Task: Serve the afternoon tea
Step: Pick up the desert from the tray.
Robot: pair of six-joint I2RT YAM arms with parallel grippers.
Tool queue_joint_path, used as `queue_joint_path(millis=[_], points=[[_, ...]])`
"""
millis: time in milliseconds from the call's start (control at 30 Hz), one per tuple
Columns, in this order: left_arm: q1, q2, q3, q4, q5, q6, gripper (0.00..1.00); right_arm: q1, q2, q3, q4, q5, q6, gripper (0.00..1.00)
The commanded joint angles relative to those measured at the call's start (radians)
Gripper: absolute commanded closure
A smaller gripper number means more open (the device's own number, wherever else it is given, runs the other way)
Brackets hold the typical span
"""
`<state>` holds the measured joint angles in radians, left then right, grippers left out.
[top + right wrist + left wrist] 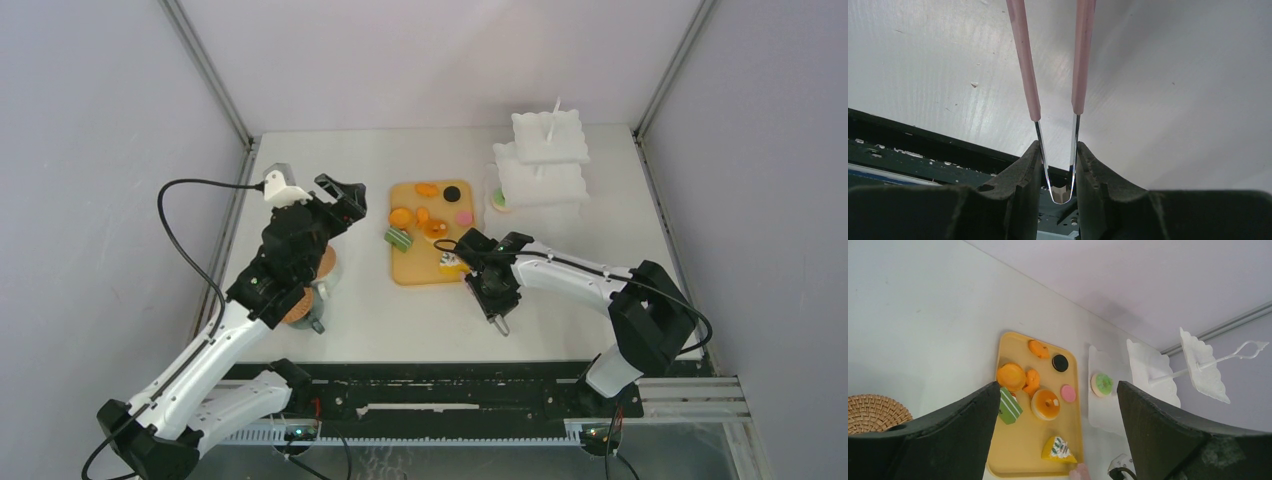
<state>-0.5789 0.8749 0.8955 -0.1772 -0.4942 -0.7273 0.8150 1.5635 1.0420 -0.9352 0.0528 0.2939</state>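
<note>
Pink tongs (1026, 65) are clamped in the right gripper (1058, 150). Its jaws are closed part-way on the metal bend, so the two arms stand apart, not yet squeezed. From above, the tips appear to lie just beside the wedge (452, 262) at the near right corner of the tray (412, 268); the wrist view cuts the tips off.

The other pastries — tarts (1011, 376), a pink round (1067, 393), a black round (1060, 362) — lie on the same tray in the middle of the table (400, 320). The donut (1103, 383) already rests on the lowest tier of the stand (540, 170), far right. Coasters (298, 305) are at the near left. The left gripper (1058, 389) hangs wide open left of the tray, holding nothing.

The step in hand looks like taking the wedge. Done well, that means straddling it first, one tip on each side and low on its body, and only then closing. The squeeze should be small and firm, since too much would likely bow the arms and pop the piece out. After that, lift straight up clear of the neighbours, carry it to a free tier and set it down flat before letting the tongs spring open.
</note>
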Motion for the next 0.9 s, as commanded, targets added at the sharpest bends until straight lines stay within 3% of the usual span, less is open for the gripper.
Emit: queue_joint_path(millis=[0,867], points=[[0.008,-0.002,-0.021,0.045,-0.003,-0.006,0.09,0.001,-0.029,0.041,-0.007,0.023,-0.005,0.65],[0.032,0.025,-0.015,0.060,0.017,-0.004,0.09,-0.036,0.042,0.082,-0.004,0.005,-0.051,0.63]])
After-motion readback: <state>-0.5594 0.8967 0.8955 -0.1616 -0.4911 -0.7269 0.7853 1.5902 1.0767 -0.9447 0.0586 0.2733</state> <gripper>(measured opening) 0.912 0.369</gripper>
